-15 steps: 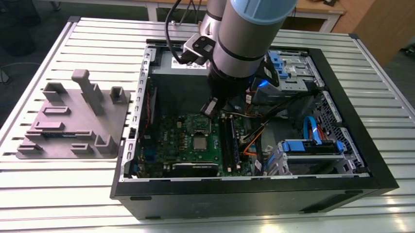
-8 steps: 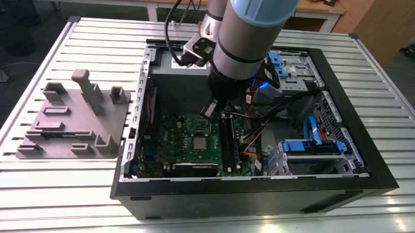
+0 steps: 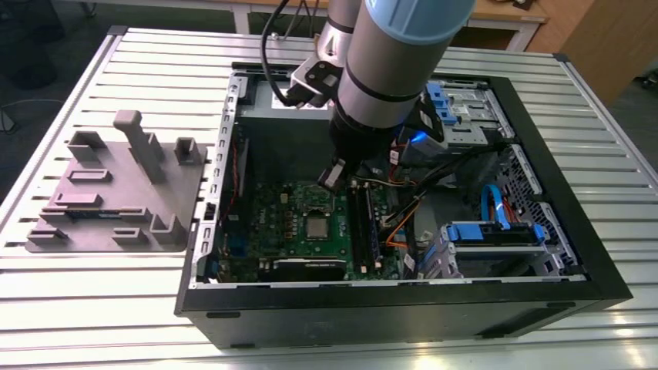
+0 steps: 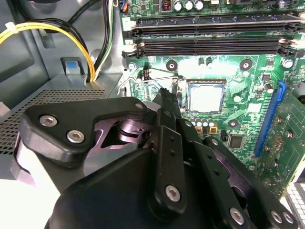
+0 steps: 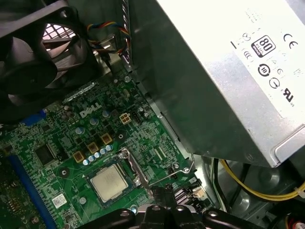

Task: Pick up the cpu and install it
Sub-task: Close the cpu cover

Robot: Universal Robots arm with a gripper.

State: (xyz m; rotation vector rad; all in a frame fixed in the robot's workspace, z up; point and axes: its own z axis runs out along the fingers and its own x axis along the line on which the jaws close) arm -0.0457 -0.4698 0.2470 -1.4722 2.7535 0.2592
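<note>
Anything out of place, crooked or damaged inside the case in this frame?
Nothing looks damaged or spilled. The cpu lies flat and square on the motherboard. Only the wire retention lever beside it stands out: it is swung outward, apparently unlatched.

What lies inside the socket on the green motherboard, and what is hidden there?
The cpu lies flat in the socket, its silvery top showing. Its underside and anything beneath it are covered.
</note>
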